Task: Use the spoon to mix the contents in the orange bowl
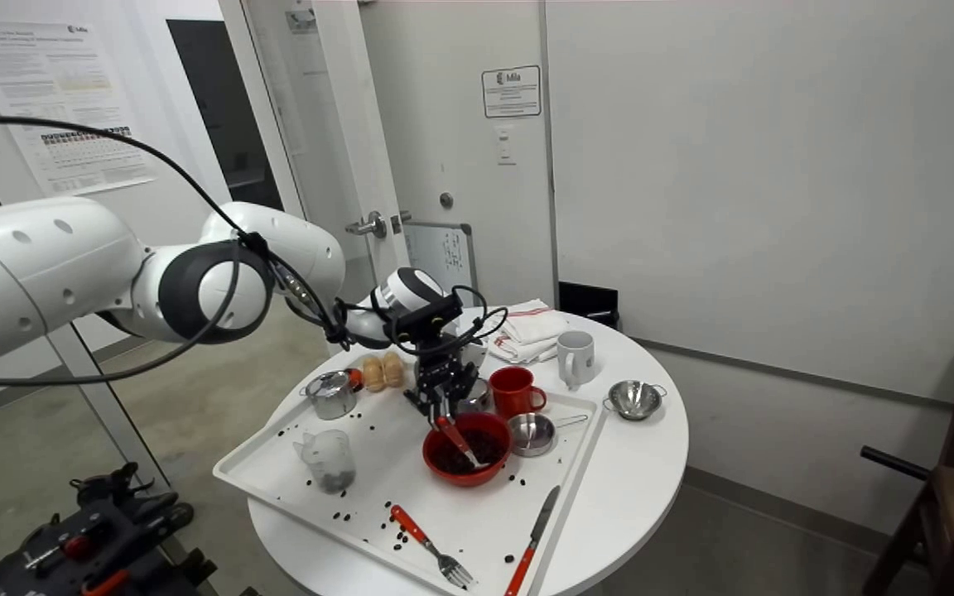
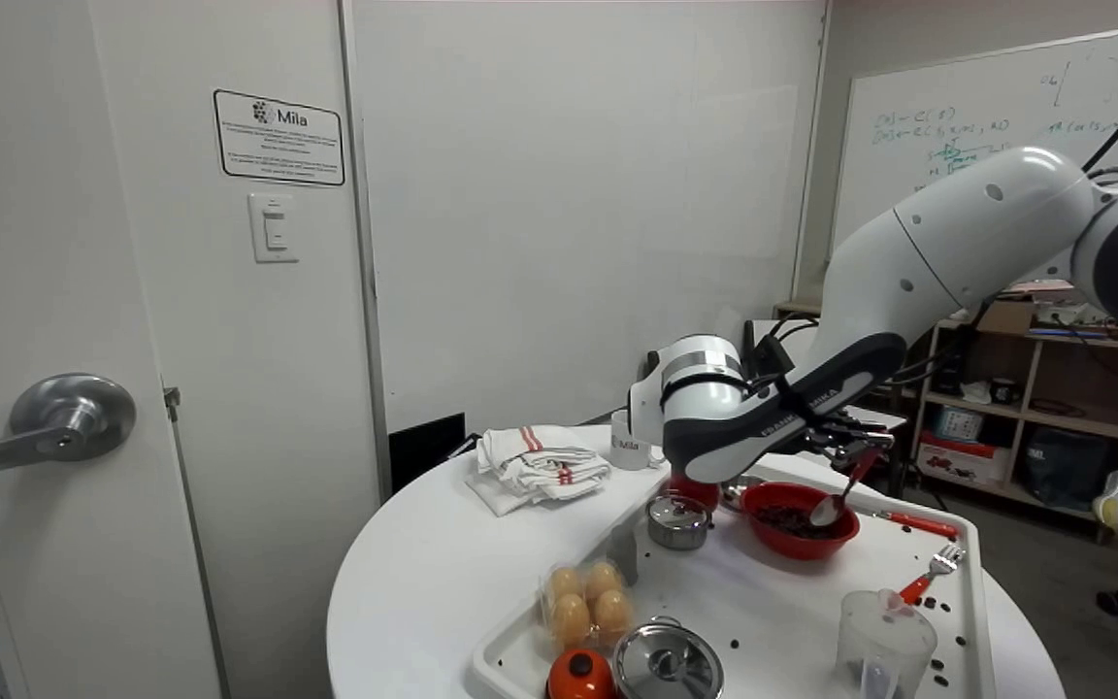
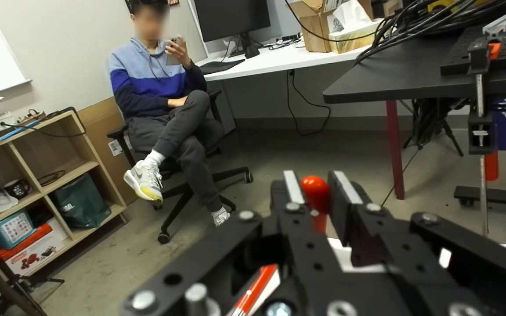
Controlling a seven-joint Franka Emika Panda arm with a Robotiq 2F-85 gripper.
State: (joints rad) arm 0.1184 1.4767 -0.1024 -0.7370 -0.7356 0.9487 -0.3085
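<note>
The spoon has a red-orange handle (image 2: 863, 470) and a shiny metal head (image 2: 826, 511). My gripper (image 3: 316, 191) is shut on the handle, whose rounded end shows between the two pads in the wrist view. Tilted downward, the spoon (image 1: 455, 439) reaches into the orange bowl (image 1: 454, 477), its head at the dark, bean-like contents (image 1: 489, 448). In an exterior view the gripper (image 1: 441, 411) stands just above the bowl's back rim. The arm partly covers the fingers in an exterior view, and the bowl is not clearly visible in the wrist view.
A white tray (image 1: 266, 470) carries the bowl. Close around it stand a red mug (image 1: 513, 392), a small metal pan (image 1: 532, 435) and a lidded pot (image 2: 678, 523). A clear measuring cup (image 1: 331, 460), fork (image 1: 417, 530) and knife (image 1: 535, 538) lie farther off, among scattered beans.
</note>
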